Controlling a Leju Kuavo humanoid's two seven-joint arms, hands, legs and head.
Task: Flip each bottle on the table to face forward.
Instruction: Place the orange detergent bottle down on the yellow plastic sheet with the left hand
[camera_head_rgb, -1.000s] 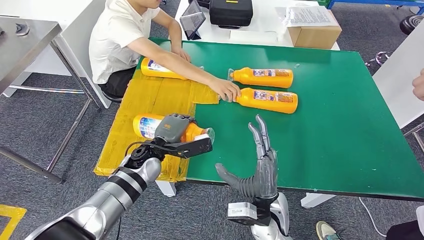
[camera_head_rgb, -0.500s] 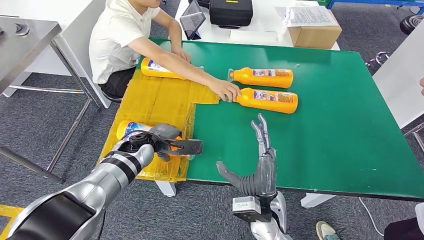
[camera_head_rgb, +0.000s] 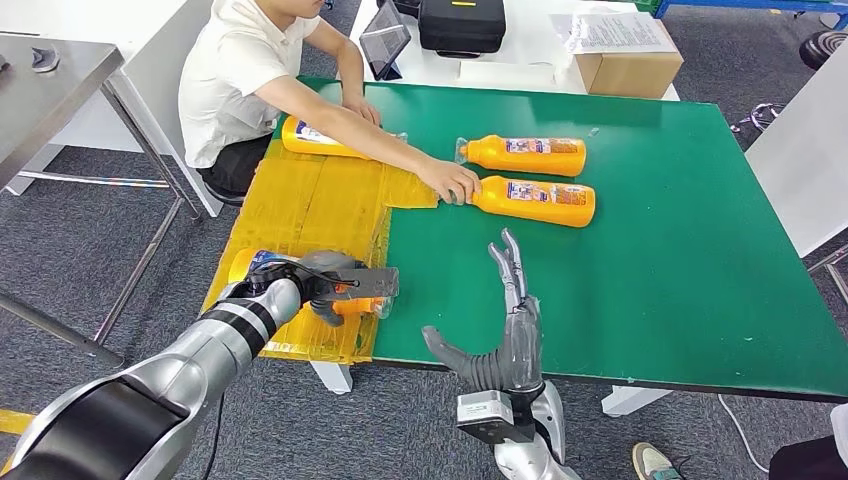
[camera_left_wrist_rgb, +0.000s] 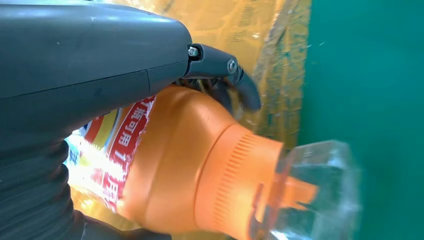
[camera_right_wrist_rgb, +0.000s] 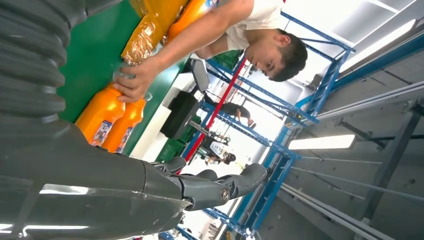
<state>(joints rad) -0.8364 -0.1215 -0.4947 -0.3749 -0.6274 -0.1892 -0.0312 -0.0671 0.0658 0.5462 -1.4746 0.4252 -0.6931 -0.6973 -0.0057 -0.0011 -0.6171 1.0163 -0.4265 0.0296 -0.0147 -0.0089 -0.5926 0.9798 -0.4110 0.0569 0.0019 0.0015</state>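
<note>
My left hand (camera_head_rgb: 335, 283) grips an orange bottle (camera_head_rgb: 258, 264) lying on the yellow taped strip near the table's front left corner. Its clear cap (camera_head_rgb: 384, 306) points toward the green surface. The left wrist view shows the bottle's orange neck (camera_left_wrist_rgb: 200, 175) and clear cap (camera_left_wrist_rgb: 320, 195) under my left hand (camera_left_wrist_rgb: 90, 55). My right hand (camera_head_rgb: 512, 325) hovers open over the front edge with its fingers spread, holding nothing. Two more orange bottles (camera_head_rgb: 527, 155) (camera_head_rgb: 537, 201) lie on their sides at mid table. A third bottle (camera_head_rgb: 312, 138) lies at the far left beside a person.
A seated person reaches across the table, with a hand (camera_head_rgb: 452, 182) at the cap end of the nearer mid-table bottle. The green table (camera_head_rgb: 680, 270) has open room on its right half. A cardboard box (camera_head_rgb: 628, 62) and a black case (camera_head_rgb: 461, 24) stand behind it.
My left hand has pulled its bottle leftward and closer to the front edge, turning it as it went. My right hand has drifted slightly left.
</note>
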